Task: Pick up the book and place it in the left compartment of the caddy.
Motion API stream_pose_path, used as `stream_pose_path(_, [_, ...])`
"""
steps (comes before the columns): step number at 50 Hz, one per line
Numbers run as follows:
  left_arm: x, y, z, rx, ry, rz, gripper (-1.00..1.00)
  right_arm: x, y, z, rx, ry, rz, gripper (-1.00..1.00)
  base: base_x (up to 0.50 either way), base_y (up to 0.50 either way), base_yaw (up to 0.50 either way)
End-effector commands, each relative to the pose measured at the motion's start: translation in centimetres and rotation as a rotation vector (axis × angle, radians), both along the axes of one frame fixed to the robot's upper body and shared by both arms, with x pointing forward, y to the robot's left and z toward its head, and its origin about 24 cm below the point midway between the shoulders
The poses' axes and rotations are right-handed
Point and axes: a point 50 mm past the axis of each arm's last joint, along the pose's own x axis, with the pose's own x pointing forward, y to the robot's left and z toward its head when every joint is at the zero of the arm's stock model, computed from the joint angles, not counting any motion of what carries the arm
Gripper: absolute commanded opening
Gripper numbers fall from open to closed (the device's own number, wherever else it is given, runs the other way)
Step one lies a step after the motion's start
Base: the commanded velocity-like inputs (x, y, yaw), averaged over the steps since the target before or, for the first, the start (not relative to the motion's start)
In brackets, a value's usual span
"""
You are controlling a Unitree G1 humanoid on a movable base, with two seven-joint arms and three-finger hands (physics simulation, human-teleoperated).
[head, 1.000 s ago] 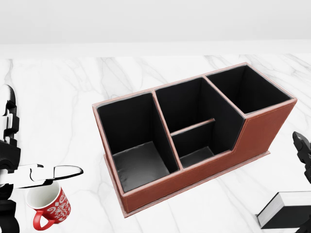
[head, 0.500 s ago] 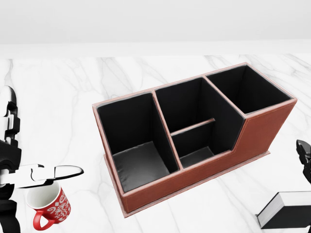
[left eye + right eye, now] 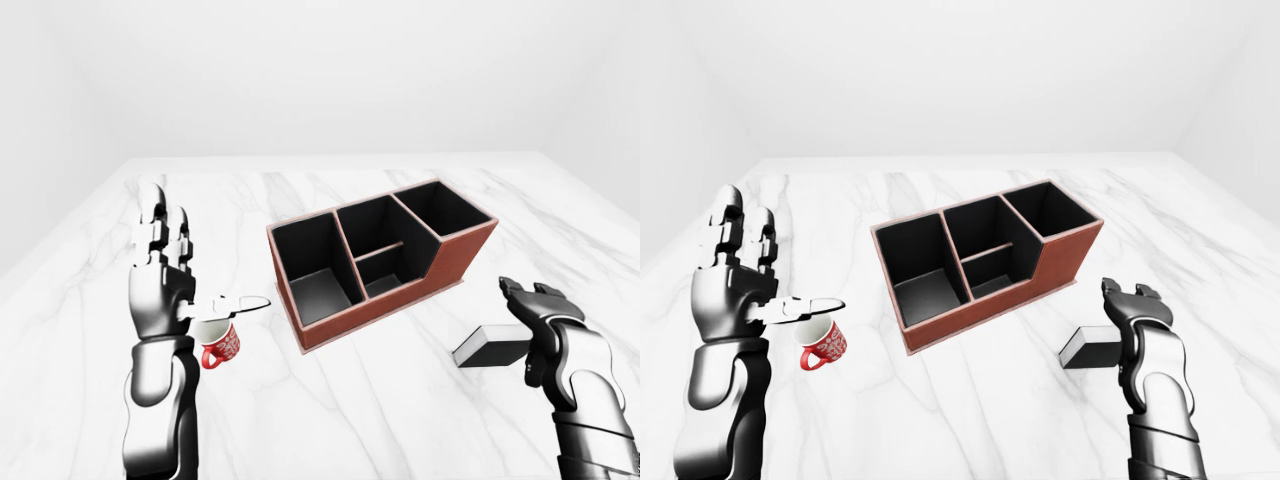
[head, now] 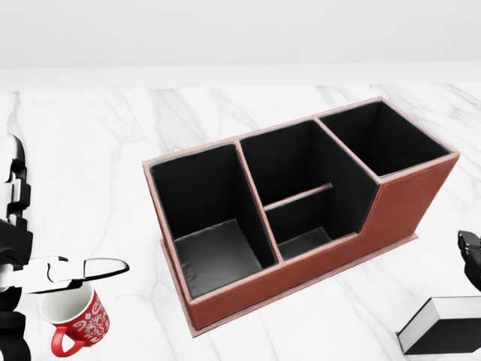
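The book [image 3: 490,346] lies flat on the white marble tabletop [image 3: 330,400], lower right of the left-eye view, just beside the lower right end of the caddy [image 3: 380,260] but apart from it. My right hand [image 3: 537,312] stands at the book's right end with fingers spread, released, not closed on the cover; whether it touches the book I cannot tell. The caddy sits mid-frame, brown outside and black inside, with three compartments; the middle one carries a crossbar. Its left compartment [image 4: 210,226] is unoccupied. My left hand [image 3: 160,275] is raised upright at left of frame, fingers extended, thumb out over a red patterned mug [image 3: 217,343] standing upright on the tabletop, left of the caddy.
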Motion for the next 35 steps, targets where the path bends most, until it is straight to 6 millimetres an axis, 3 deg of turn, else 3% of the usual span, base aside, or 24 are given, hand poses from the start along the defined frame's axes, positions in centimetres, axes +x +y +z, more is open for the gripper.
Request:
stream_pose_path(1, [0.0, 0.0, -0.1, -0.001, 0.004, 0.001, 1.0, 1.2, 0.1, -0.3, -0.054, 0.051, 0.011, 1.0, 0.0, 0.0, 0.0])
stream_pose_path(11, [0.1, 0.1, -0.3, -0.003, 0.014, 0.002, 1.0, 2.5, 0.4, -1.2, -0.072, 0.117, 0.029, 1.0, 0.0, 0.0, 0.0])
stream_pose_path(33, [0.4, 0.2, -0.8, -0.006, 0.037, 0.003, 1.0, 3.1, 0.4, -7.5, -0.025, 0.466, 0.02, 1.0, 0.0, 0.0, 0.0])
stream_pose_path(35, [0.4, 0.2, -0.8, -0.006, 0.037, 0.003, 1.0, 2.9, 0.4, -7.9, -0.03, 0.49, 0.023, -1.0, 0.0, 0.0, 0.0])
